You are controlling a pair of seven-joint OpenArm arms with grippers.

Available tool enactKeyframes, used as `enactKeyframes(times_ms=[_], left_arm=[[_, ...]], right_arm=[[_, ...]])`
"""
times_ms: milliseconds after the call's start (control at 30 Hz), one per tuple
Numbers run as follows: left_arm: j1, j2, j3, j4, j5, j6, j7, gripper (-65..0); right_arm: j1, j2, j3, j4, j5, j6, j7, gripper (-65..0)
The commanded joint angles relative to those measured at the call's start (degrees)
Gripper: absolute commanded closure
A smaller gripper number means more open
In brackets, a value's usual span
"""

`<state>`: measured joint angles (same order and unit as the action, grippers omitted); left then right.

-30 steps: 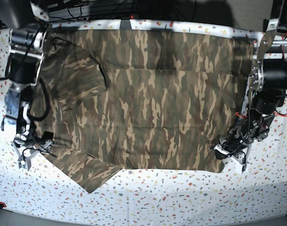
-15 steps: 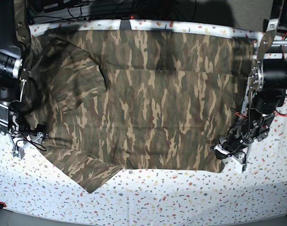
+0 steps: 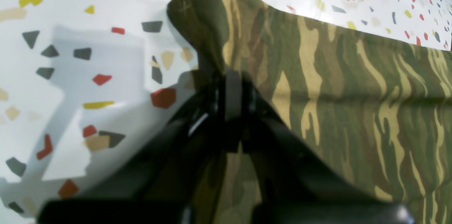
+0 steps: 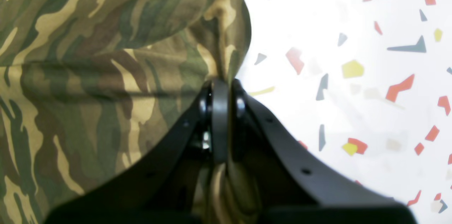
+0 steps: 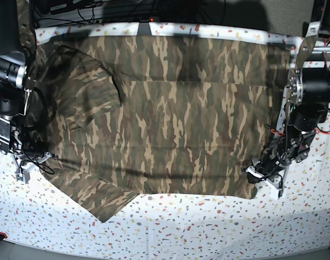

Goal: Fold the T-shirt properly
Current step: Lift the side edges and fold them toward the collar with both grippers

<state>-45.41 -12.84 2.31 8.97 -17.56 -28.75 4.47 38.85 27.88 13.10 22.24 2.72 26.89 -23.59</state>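
Bench (image 5: 208, 227): covered by a white cloth speckled with red, yellow and grey chips; it fills the base view from edge to edge, and bare cover is seen along the bottom and at both sides.

T-shirt (image 5: 176, 119): camouflage print in olive, brown and tan. It is spread flat over the centre and upper part of the base view, reaching nearly to the far edge of the bench. A sleeve (image 5: 97, 195) juts toward the lower left of the frame, ending in a point. A darker folded area is seen at the upper left of the cloth. The lower hem runs roughly level along the lower middle of the frame.

Left arm (image 5: 311, 92): placed at the right edge of the base view, reaching down to the lower right corner of the shirt.

Right arm (image 5: 8, 86): placed at the left edge of the base view, reaching down to the shirt's lower left edge, just above the sleeve.

Left hand (image 3: 229, 86): jaws fully closed, with a raised peak of camouflage cloth pinched between them, as seen in the left wrist view; speckled cover lies to the left and above.

Right hand (image 4: 220, 86): jaws closed together on an edge of the shirt, as seen in the right wrist view; the cloth bunches upward at the tips and speckled cover lies to the right.
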Motion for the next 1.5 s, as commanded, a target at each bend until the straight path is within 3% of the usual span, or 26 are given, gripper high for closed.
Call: enactKeyframes(times_ms=[0, 67, 133, 267, 367, 533, 667, 767, 1100, 1467], left_arm=[[-2.3, -0.6, 0.0, 0.8, -0.5, -0.4, -1.5, 0.0], [-2.3, -0.7, 0.0, 1.3, -0.5, -0.4, -1.5, 0.0], [-2.3, -1.0, 0.0, 2.3, -0.5, -0.5, -0.7, 0.0], [-2.2, -2.2, 0.0, 6.6, -0.5, -0.9, 5.3, 0.0], [-1.9, -3.3, 0.0, 10.3, -1.1, -1.8, 10.2, 0.0], [2.8, -6.0, 0.0, 20.0, -8.7, -1.9, 17.7, 0.0], [8.7, -8.2, 0.0, 30.1, -11.9, -4.3, 20.9, 0.0], [13.5, -10.1, 0.0, 38.5, -15.2, -4.3, 23.1, 0.0], [22.7, -19.3, 0.0, 60.2, -29.0, -4.3, 36.6, 0.0], [34.1, -24.9, -0.2, 69.6, -31.8, -4.1, 41.1, 0.0]], right_arm=[[1.1, 0.7, 0.0, 0.9, -0.6, 0.2, -1.9, 0.0], [1.1, 0.7, 0.0, 2.2, -0.6, 0.5, -2.8, 0.0], [1.0, 0.7, 0.0, 4.0, -0.6, 2.8, -3.2, 0.0], [0.7, 1.6, 0.0, 7.6, 4.3, 9.3, -5.9, 0.0], [-1.1, 2.4, 0.0, 11.0, 6.8, 11.8, -6.3, 0.0], [-7.3, 4.0, 0.0, 19.5, 9.7, 12.2, -6.4, 0.0], [-12.3, 5.2, 0.0, 26.0, 10.0, 12.2, -6.4, 0.0], [-15.8, 5.7, 0.0, 30.9, 10.0, 12.2, -6.4, 0.0], [-26.1, 8.4, 0.0, 47.1, 11.2, 12.2, -8.5, 0.0], [-38.6, 10.2, 2.2, 61.3, 11.0, 12.1, -9.7, 0.0]])
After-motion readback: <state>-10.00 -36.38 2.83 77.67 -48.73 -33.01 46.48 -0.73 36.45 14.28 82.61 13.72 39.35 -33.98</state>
